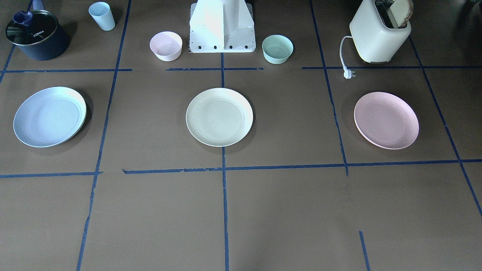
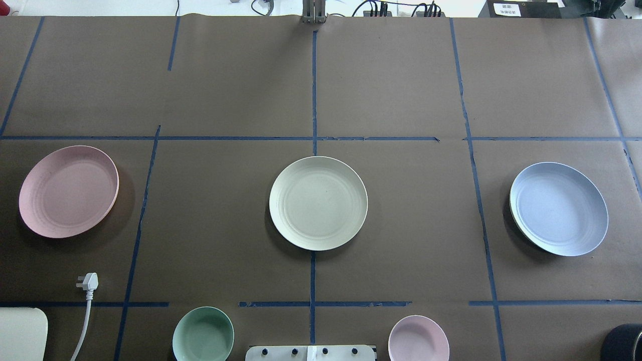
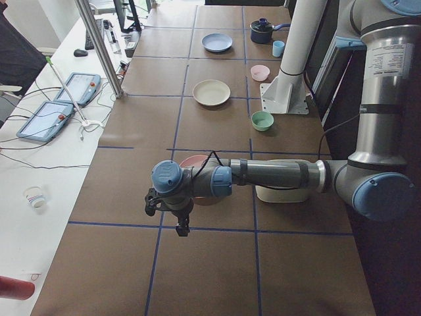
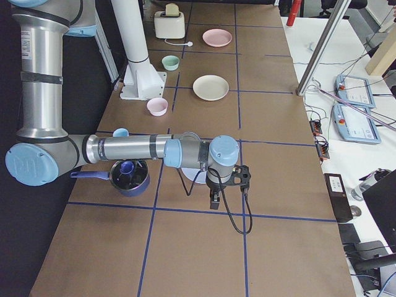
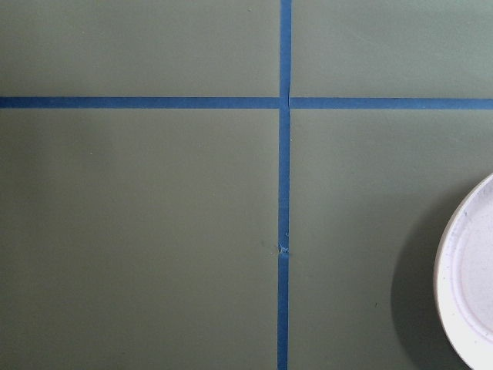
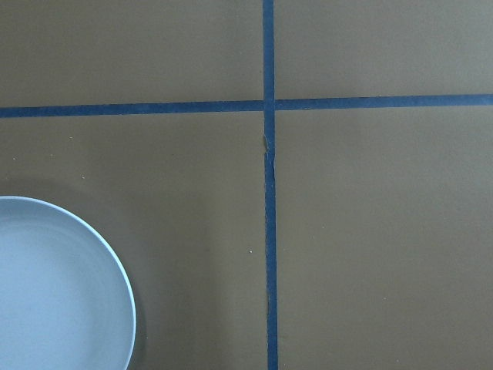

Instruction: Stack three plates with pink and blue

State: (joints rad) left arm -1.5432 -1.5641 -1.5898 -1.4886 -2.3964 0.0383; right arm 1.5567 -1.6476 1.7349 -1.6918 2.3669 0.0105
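Three plates lie apart in a row on the brown table. The pink plate (image 2: 68, 191) (image 1: 386, 120) is on my left. The cream plate (image 2: 318, 202) (image 1: 219, 116) is in the middle. The blue plate (image 2: 558, 208) (image 1: 49, 116) is on my right, with a greenish rim showing under it. My left gripper (image 3: 181, 228) hangs high beside the pink plate (image 3: 195, 160). My right gripper (image 4: 213, 202) hangs high beside the blue plate (image 4: 190, 179). Both show only in the side views, so I cannot tell if they are open. Each wrist view shows only a plate edge (image 5: 470, 285) (image 6: 54, 293).
Near the robot base (image 1: 222, 30) stand a small pink bowl (image 1: 166, 45) and a mint-green bowl (image 1: 277, 49). A toaster (image 1: 380, 34) with its loose plug (image 1: 349, 74) is on my left. A dark pot (image 1: 37, 37) and a blue cup (image 1: 102, 15) are on my right.
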